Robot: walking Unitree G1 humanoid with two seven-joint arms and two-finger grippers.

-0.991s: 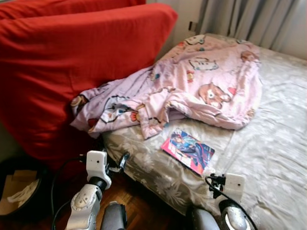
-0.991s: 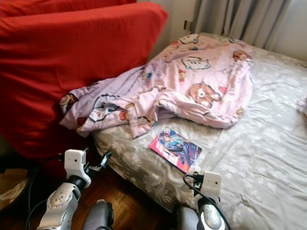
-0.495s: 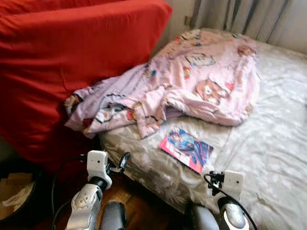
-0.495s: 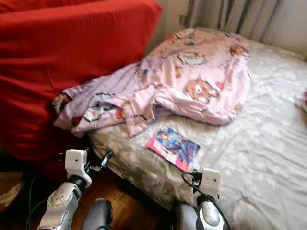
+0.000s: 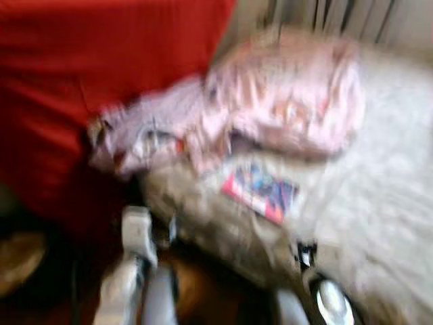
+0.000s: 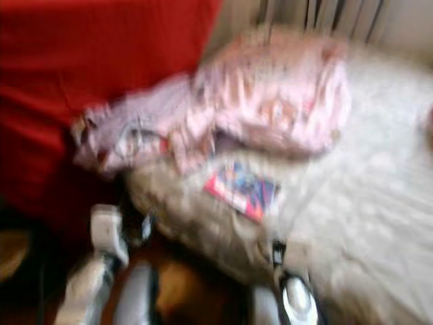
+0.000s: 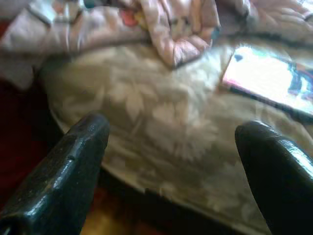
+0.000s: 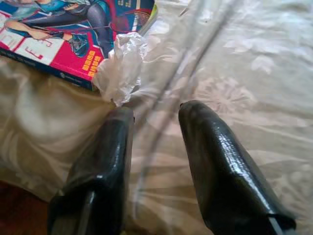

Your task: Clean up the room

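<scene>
Both head views were smeared by motion blur, so prints and outlines on the bed (image 5: pixel 379 176) could not be read there. The pink blanket (image 5: pixel 284 101) showed as a pale heap at about 12 o'clock on the mattress, one end trailing toward 10 o'clock against the big red cushion (image 5: pixel 81 88). The cushion was cut off by the frame at the top and at the left. Just below the blanket, near the bed's front edge, lay the comic book (image 5: pixel 260 193), its cover a blur of red and blue in the head views.

The right wrist view was sharper: the comic book's pink cover and one corner were in frame, the rest cut off, and a crumpled clear plastic wrapper (image 8: pixel 120 66) lay touching that corner. The right gripper (image 8: pixel 154 115) hung over the floral sheet just short of the wrapper, its two black fingers a narrow gap apart with nothing between them. Thin streaks crossed this view; what they were could not be told.

The left gripper (image 7: pixel 171 142) was held before the mattress's front edge, fingers spread wide and empty. Below that edge, at 6 o'clock, a strip of wooden floor (image 5: pixel 189 284) was visible between the arms. Toward 3 o'clock, the sheet lay bare.
</scene>
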